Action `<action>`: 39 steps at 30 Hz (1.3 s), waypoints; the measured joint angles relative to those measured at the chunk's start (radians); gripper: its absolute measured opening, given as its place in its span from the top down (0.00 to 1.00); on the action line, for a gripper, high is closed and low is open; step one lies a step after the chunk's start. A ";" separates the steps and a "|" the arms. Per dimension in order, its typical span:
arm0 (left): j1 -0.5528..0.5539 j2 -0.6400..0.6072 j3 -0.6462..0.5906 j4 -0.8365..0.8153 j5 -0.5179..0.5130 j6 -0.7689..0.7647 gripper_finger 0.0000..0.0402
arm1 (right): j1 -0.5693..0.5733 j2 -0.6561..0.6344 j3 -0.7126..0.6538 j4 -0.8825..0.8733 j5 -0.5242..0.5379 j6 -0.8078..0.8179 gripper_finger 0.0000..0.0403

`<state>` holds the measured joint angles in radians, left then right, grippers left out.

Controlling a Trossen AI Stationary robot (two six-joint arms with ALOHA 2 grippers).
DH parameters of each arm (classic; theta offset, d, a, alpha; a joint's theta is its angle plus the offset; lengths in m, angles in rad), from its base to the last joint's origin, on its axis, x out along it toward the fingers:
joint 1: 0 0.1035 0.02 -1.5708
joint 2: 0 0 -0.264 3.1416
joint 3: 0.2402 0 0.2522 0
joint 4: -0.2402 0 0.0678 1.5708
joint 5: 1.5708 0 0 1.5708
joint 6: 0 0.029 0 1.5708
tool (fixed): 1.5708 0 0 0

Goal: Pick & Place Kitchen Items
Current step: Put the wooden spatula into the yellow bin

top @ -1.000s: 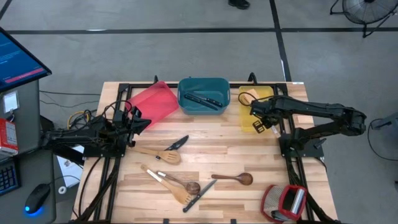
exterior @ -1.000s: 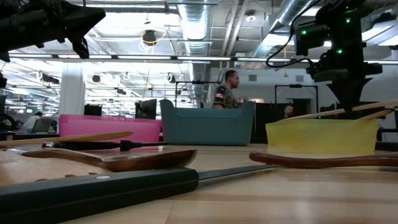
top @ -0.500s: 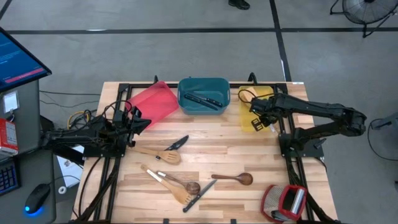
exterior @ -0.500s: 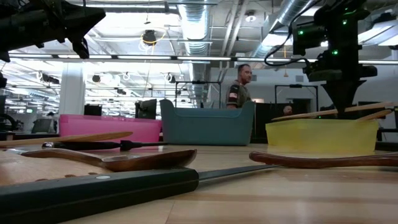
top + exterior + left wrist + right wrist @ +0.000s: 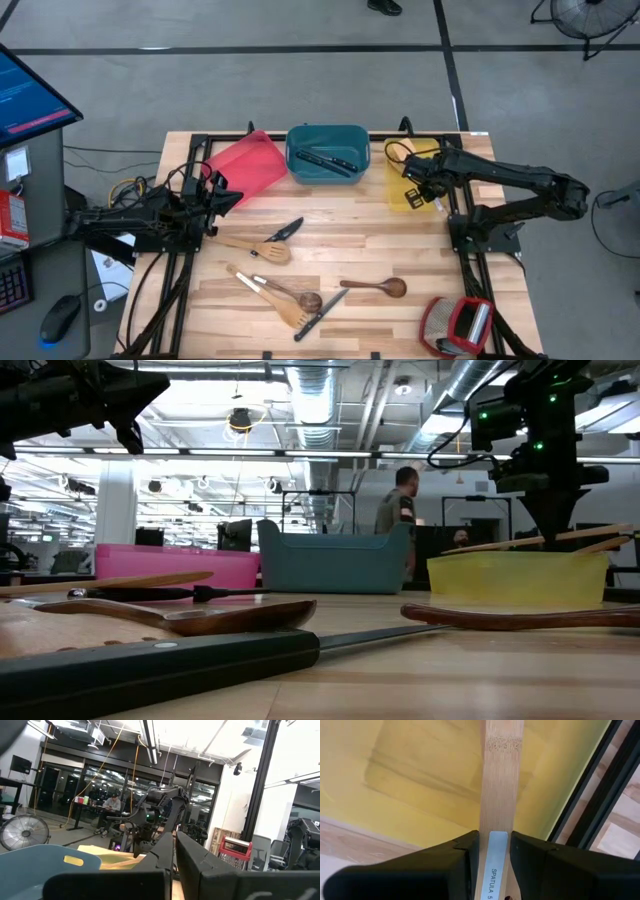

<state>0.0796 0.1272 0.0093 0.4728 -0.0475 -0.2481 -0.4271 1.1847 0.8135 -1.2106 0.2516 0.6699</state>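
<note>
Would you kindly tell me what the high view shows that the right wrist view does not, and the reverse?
Only the high view shows the red tray, the teal tray holding black-handled knives, the loose wooden utensils on the table, and the waiting left gripper at the table's left edge. Only the right wrist view shows the "SPATULA" label on the light wooden spatula between the right gripper's fingers. Both show the yellow tray.
</note>
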 joint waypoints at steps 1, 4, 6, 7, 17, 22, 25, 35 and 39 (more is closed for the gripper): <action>0.000 0.000 0.000 0.000 0.000 0.000 0.99 | 0.000 0.000 0.000 0.000 0.000 0.000 0.78; 0.000 0.000 0.000 0.000 0.000 0.000 0.99 | 0.000 0.000 0.000 0.005 0.001 -0.012 0.78; 0.000 0.000 0.000 0.000 0.000 0.000 0.99 | 0.000 0.000 0.000 0.011 0.002 -0.015 0.78; 0.000 0.000 0.000 0.000 0.000 0.000 0.99 | 0.000 0.000 0.000 0.012 0.002 -0.015 0.78; 0.000 0.000 0.000 0.000 0.000 0.000 0.99 | 0.000 0.000 0.000 0.012 -0.010 -0.019 0.78; 0.000 0.000 0.000 0.000 0.000 0.000 0.99 | 0.000 0.000 0.000 0.012 -0.019 -0.023 0.78; 0.000 0.000 0.000 0.000 0.000 0.000 0.99 | -0.001 0.000 0.000 0.016 -0.054 -0.033 0.78; 0.000 0.000 0.000 0.000 0.000 0.000 0.99 | -0.054 0.000 0.000 0.011 -0.121 -0.068 0.78; 0.000 0.000 0.000 0.000 0.000 0.000 0.99 | -0.070 0.000 0.000 0.004 -0.123 -0.069 0.78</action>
<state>0.0795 0.1272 0.0093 0.4728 -0.0479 -0.2485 -0.4973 1.1847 0.8131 -1.2070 0.1284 0.6006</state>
